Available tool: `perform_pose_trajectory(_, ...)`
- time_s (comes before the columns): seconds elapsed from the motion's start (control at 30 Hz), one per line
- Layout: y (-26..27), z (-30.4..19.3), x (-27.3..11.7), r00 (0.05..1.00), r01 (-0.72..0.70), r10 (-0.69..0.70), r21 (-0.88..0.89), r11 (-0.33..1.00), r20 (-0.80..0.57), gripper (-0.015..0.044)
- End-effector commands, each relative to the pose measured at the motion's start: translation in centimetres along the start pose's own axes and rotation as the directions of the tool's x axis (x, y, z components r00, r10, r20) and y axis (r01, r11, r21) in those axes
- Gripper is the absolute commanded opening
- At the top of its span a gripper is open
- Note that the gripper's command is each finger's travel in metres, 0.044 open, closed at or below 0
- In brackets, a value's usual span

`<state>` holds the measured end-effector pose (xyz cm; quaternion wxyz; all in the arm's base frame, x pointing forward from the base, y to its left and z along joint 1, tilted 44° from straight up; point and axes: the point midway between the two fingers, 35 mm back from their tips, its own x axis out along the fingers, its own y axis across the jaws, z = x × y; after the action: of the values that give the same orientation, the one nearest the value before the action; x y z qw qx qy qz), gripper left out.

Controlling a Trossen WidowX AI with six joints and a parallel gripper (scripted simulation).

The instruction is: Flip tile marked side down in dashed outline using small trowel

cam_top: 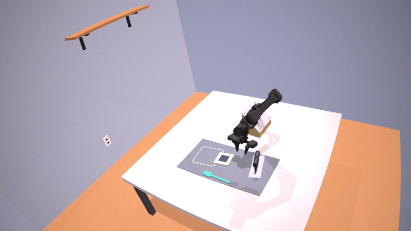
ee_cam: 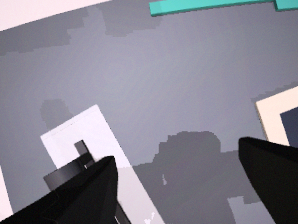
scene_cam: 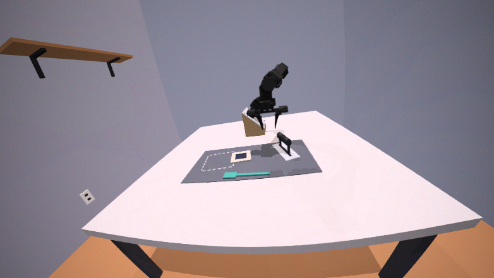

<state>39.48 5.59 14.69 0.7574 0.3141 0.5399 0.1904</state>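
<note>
The cream tile point(cam_top: 216, 161) point(scene_cam: 233, 160) point(ee_cam: 266, 107) lies flat on the grey mat point(cam_top: 185, 165) point(scene_cam: 193, 177) point(ee_cam: 150, 65), its dark marked square facing up. It covers part of the right side of the dashed outline point(cam_top: 203, 146) point(scene_cam: 201, 170). The trowel point(cam_top: 256, 157) point(scene_cam: 284, 138) point(ee_cam: 100, 135), a pale flat blade with a raised black handle, rests on the mat's right part. My gripper point(cam_top: 241, 152) point(scene_cam: 268, 128) point(ee_cam: 177, 156) is open and empty, pointing down above the mat's back edge, between tile and trowel. In the wrist view a finger hides part of the trowel's handle.
A teal flat-bladed tool point(cam_top: 207, 173) point(scene_cam: 230, 175) point(ee_cam: 210, 7) lies along the mat's front edge, in front of the tile. The arm's wedge-shaped base point(cam_top: 263, 129) point(scene_cam: 253, 129) stands behind the mat. A wooden shelf point(cam_top: 109, 21) point(scene_cam: 69, 52) hangs high on the left wall.
</note>
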Motion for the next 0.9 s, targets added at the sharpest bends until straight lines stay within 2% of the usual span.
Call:
perform_pose_trajectory(0.0, 2.2, -1.7, 1.1, 0.996, -0.025, 0.015, -0.111, 0.993, -0.088, 0.0270)
perform_pose_trajectory(0.37, 6.9, -5.9, 2.7, 0.960, -0.122, 0.023, -0.343, 0.931, -0.279, 0.0270)
perform_pose_trajectory(0.87, 7.0, -6.3, 4.2, 0.959, -0.124, 0.023, -0.347, 0.930, -0.282, 0.0270)
